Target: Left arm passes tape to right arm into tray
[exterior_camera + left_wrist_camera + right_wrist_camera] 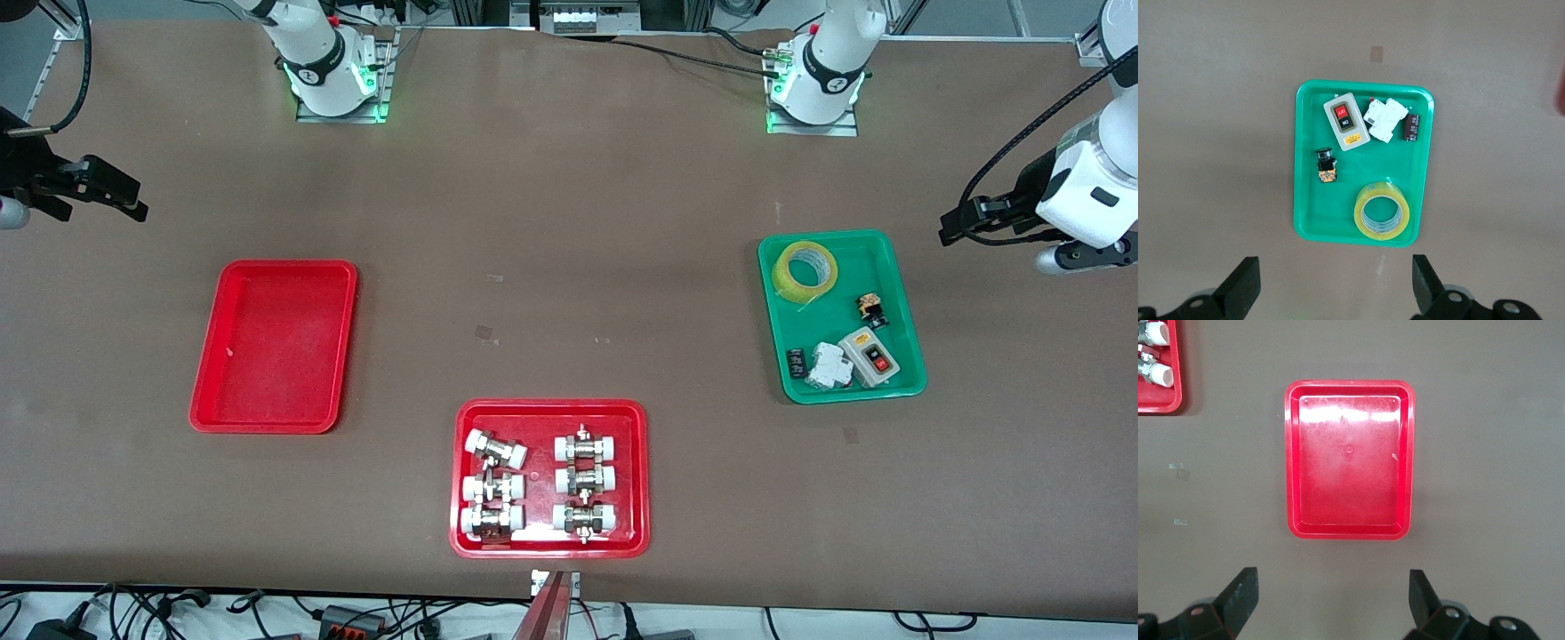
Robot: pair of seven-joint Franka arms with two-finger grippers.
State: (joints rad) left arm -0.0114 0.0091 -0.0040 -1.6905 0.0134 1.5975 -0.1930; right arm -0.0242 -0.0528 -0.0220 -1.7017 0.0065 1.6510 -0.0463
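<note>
The tape (784, 277), a yellowish ring, lies flat in the green tray (898, 293), at the tray's end nearest the robot bases; it also shows in the left wrist view (1359, 215). My left gripper (956, 227) is open and empty, up over bare table beside the green tray toward the left arm's end; in its wrist view (1335, 270) the jaws stand wide apart. The plain red tray (274, 347) is empty and also shows in the right wrist view (1349, 487). My right gripper (133, 204) is open and empty, up over the table's right-arm end (1331, 580).
The green tray (1308, 200) also holds a grey switch box (869, 356), a white breaker (827, 364) and a small black and orange part (872, 309). A second red tray (549, 405) with several white-capped metal fittings sits near the front edge.
</note>
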